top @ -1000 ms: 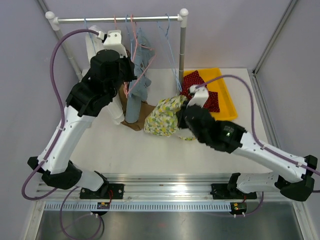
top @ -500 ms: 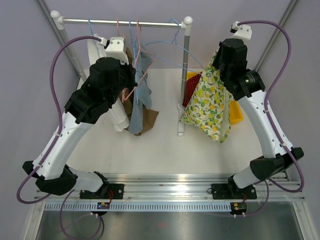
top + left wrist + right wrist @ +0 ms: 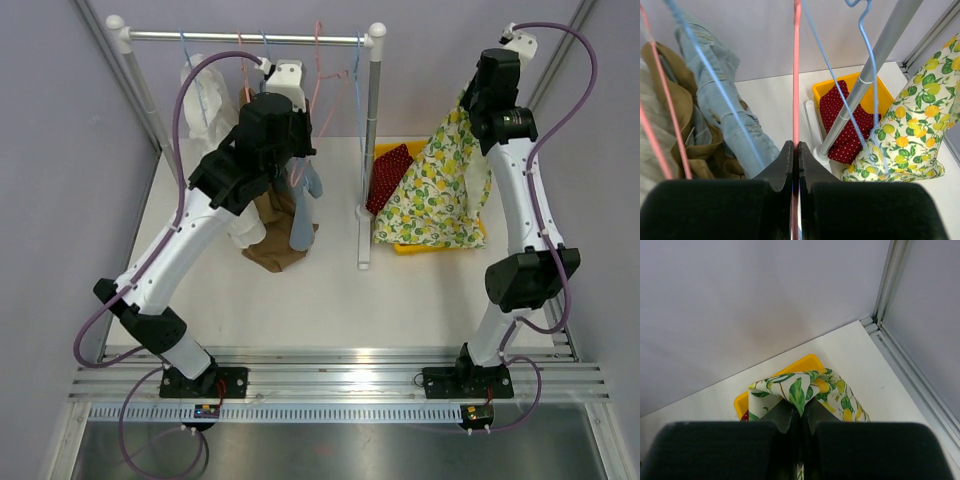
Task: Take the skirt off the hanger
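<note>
Lemon-print skirt (image 3: 432,190) in right jaws

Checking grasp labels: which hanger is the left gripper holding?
The middle pink hanger, its wire pinched in the left gripper; the blue hangers and the other pink one hang free.

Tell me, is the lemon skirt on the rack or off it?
Off: the skirt hangs from the right claw, over the yellow bin.

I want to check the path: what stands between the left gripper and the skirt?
The rack post and a blue hanger stand between the left gripper and the skirt, seen in the left wrist view.
</note>
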Robot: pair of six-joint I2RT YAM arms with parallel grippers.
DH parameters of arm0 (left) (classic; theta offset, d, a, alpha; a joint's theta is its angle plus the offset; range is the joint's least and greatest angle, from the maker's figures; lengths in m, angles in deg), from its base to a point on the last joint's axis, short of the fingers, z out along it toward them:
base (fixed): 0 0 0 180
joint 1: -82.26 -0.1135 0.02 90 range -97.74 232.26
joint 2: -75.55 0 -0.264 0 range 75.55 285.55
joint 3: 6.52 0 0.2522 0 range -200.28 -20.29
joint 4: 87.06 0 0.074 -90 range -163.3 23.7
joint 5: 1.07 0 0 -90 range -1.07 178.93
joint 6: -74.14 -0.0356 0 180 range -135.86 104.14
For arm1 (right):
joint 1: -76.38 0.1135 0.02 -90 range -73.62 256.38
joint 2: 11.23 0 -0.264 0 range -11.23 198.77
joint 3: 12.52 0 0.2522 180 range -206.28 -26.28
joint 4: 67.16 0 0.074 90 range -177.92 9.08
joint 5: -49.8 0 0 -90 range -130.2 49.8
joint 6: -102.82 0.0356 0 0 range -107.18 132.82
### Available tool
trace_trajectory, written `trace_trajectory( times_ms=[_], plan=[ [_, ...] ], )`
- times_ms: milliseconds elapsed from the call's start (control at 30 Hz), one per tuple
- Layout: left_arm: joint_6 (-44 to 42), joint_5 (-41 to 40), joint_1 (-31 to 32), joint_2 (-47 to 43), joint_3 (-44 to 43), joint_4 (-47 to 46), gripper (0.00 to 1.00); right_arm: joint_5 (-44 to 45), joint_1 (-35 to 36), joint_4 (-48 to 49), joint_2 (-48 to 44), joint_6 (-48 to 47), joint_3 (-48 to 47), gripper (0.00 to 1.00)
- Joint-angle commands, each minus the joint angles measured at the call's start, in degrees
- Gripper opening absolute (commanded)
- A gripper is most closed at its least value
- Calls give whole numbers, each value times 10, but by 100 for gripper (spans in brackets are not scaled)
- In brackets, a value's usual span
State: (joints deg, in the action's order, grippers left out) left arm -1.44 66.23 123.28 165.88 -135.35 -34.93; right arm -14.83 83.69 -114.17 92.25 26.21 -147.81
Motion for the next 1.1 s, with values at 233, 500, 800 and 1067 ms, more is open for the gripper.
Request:
trace_trajectory(
  times_ms=[233,500,800,1067],
  plan=[
    [43,-30,3,46,-10,-97,0,-195,-17,148,40,134,265,0],
    [58,-28,3,45,-8,-85,51,-298,-8,221,-36,161,423,98],
    [61,-10,4,-16,-38,-38,79,-275,25,147,-293,163,531,100],
    [13,-85,1,-74,-21,1,82,-271,99,109,-492,203,670,99]
  ],
)
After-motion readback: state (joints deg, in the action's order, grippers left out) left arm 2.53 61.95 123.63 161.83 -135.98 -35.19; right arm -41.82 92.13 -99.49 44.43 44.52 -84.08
